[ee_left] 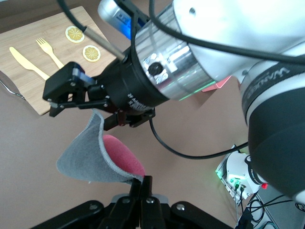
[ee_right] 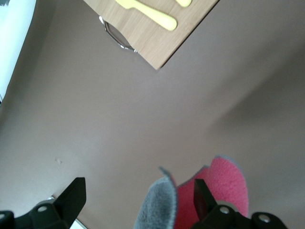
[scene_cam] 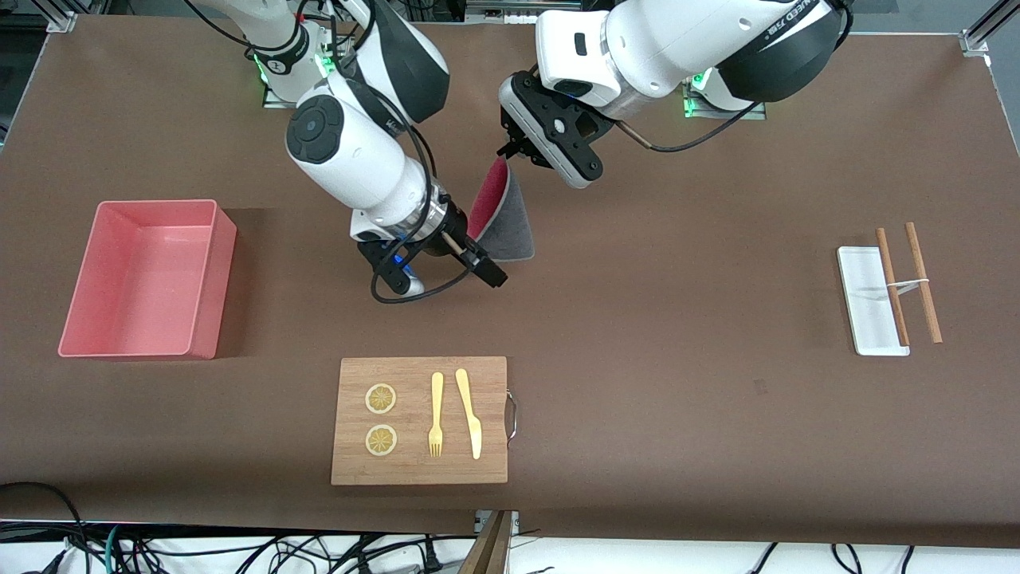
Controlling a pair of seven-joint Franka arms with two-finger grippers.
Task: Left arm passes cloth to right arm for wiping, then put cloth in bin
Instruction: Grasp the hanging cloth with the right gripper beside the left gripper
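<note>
Arm lettering [ee_left: 271,78] perhaps "WANDER"

high front view, close wrist views

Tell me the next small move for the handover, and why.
Probably: close the right end effector on the cloth. The left end effector holds the cloth shut by its top edge, hanging above the table. The right one's fingers stand open, with the cloth's lower part between them.
</note>
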